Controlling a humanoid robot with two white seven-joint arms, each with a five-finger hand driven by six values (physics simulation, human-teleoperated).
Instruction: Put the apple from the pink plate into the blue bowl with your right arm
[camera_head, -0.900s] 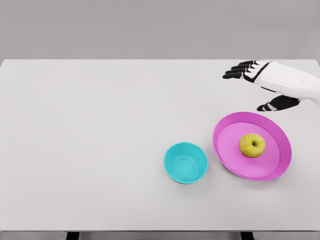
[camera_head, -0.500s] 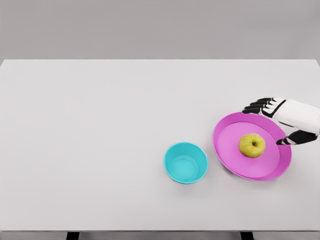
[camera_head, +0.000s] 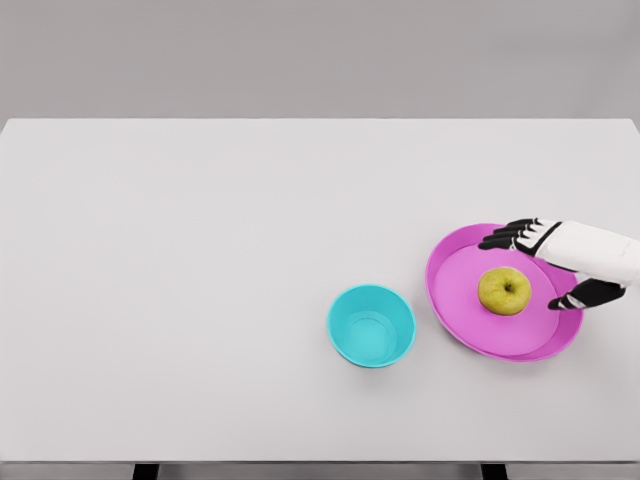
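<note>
Just left of our right hand (camera_head: 560, 262) sits the apple (camera_head: 504, 290); fingers spread wide, empty, arm cut off at frame edge.

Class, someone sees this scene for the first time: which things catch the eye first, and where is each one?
The pink plate at the table's right side stands out most, with a yellow-green apple at its middle. Just left of it sits the empty blue bowl. The right hand comes in from the right edge, fingers spread over the plate beside the apple, not touching it.
</note>
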